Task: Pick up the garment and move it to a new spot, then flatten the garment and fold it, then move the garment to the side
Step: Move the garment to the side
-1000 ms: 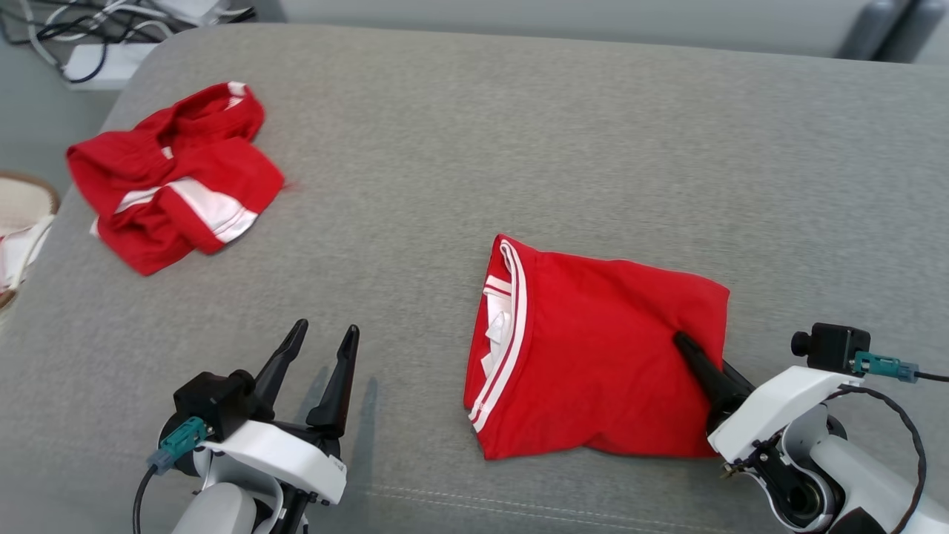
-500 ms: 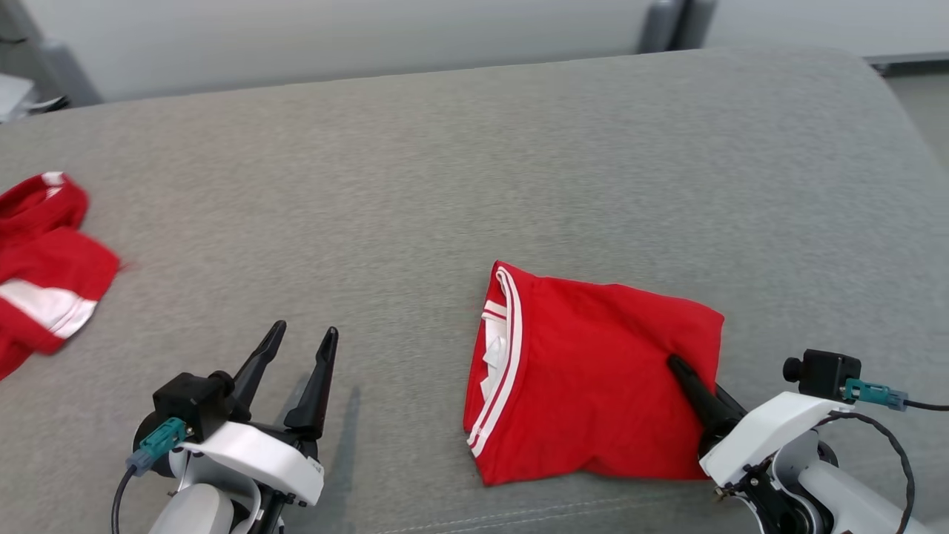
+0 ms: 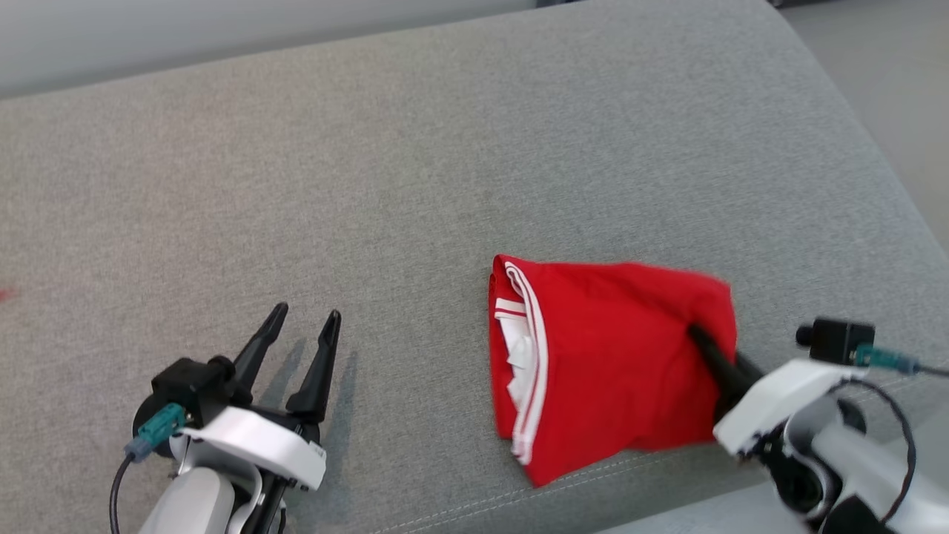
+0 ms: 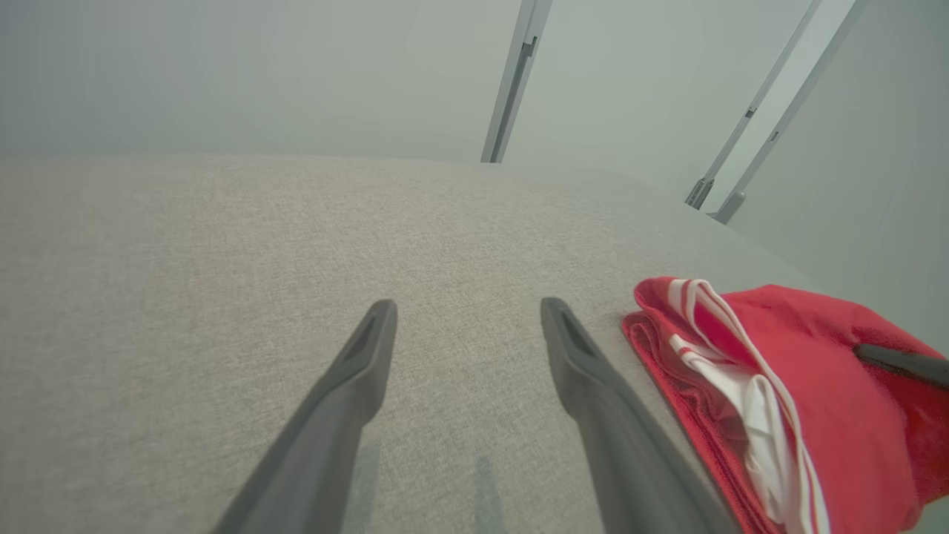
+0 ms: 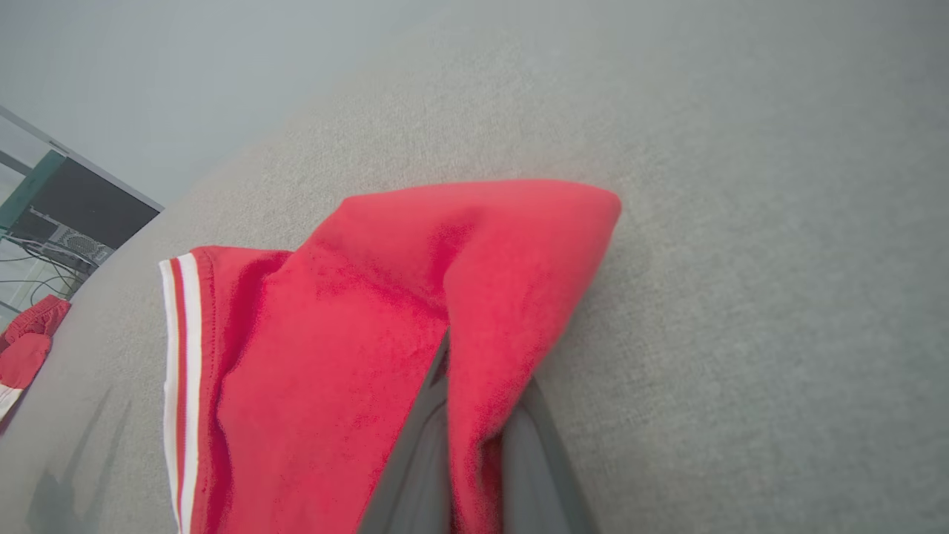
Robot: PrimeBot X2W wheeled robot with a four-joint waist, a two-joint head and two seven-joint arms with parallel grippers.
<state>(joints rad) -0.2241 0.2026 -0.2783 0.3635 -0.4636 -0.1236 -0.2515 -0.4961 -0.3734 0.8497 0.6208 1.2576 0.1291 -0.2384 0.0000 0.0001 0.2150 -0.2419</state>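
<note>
The garment [image 3: 615,363] is a folded red piece with white stripes along its left edge, lying near the front of the grey cushion [image 3: 445,185]. My right gripper [image 3: 700,337] is shut on the garment's right edge, and the cloth rises there. In the right wrist view the red fabric [image 5: 356,334] is pinched between the fingers of the right gripper [image 5: 463,371] and drapes over them. My left gripper [image 3: 306,311] hovers open over bare cushion to the left of the garment. The left wrist view shows the left gripper [image 4: 468,306] with nothing between its fingers and the garment [image 4: 801,386] to its right.
The cushion's right edge [image 3: 852,133] curves down to the floor. A stitched seam [image 3: 482,504] runs along the front edge. In the right wrist view another red garment [image 5: 26,348] lies far off on the cushion, below shelving with cables [image 5: 44,222].
The head view has swung right, so the crumpled red garment has left the picture. The right gripper, still shut on the garment, has kept its right edge at about the same height and drawn the cloth slightly right.
</note>
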